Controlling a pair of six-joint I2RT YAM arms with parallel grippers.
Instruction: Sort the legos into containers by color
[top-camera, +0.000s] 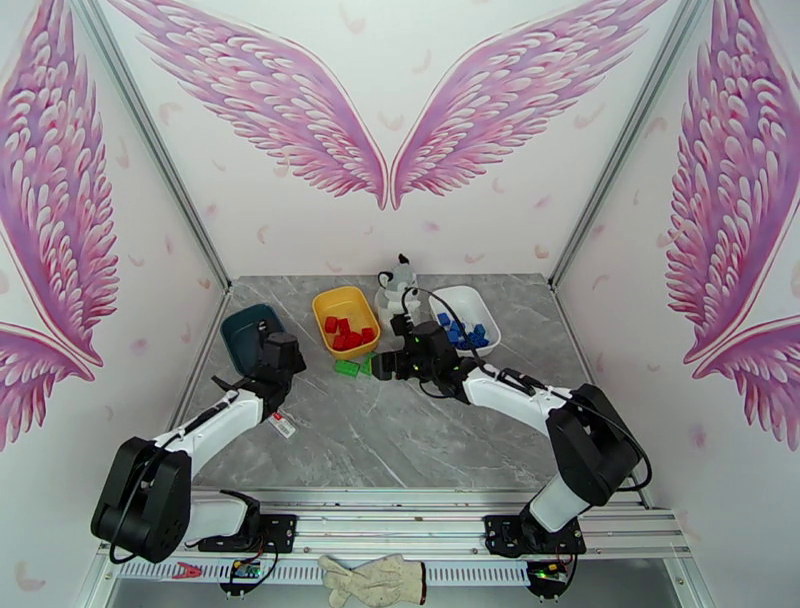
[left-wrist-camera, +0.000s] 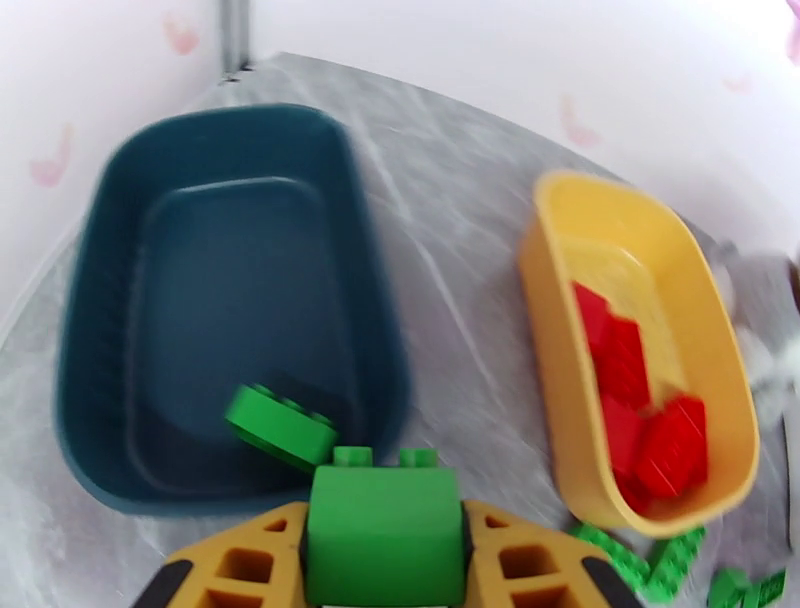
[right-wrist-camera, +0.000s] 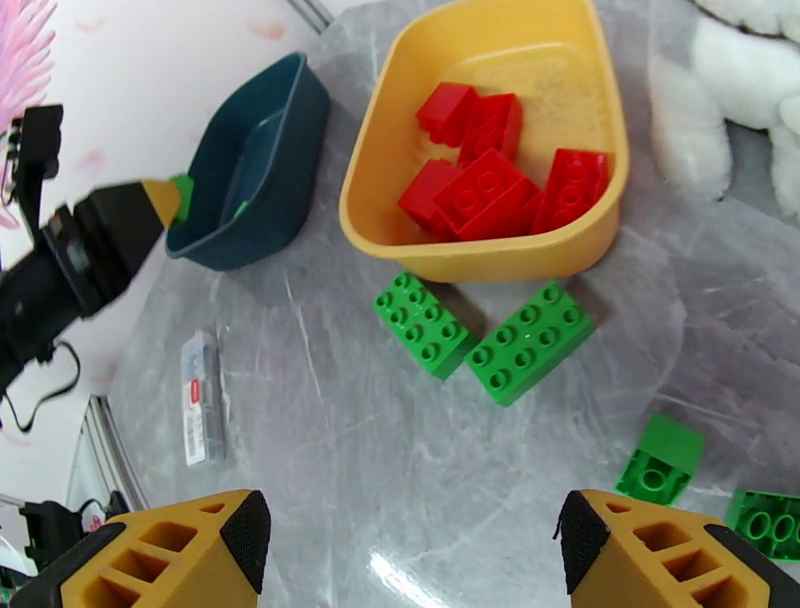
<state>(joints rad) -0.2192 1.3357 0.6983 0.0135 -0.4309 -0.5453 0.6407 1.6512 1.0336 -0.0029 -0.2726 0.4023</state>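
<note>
- Over the near end of the teal tub (left-wrist-camera: 100, 300), at the left of the table (top-camera: 400, 440), the left gripper (left-wrist-camera: 385, 545) has its jaws pinching a green brick (left-wrist-camera: 380, 500) by its two smooth side walls, studs facing the tub.
- A flat green piece (left-wrist-camera: 280, 425) lies inside that tub at its near end.
- The yellow tub (right-wrist-camera: 380, 180) in the middle holds the red bricks (right-wrist-camera: 480, 185). The white tub (top-camera: 470, 295) to the right holds the blue bricks (top-camera: 460, 333).
- The right gripper (right-wrist-camera: 410, 550) hangs above the marbled tabletop with its jaws spread wide and nothing between them.
- The loose green bricks (right-wrist-camera: 528, 342) lie on the near side of the yellow tub. Two are studs-up and just beside each other, and two more sit further right, one tipped to show its hollow underside.
- These bricks look light, rigid and glossy, so the flat sides may be a little slippery.
- I judge the safest hold is across the short width on the side walls. The pair lying close together leaves little room for a finger between them.
- The tubs are shallow, smooth plastic with rounded corners.
- A plush dog (right-wrist-camera: 740, 100) sits at the far side, and a small tag (right-wrist-camera: 200, 400) lies near the left.
</note>
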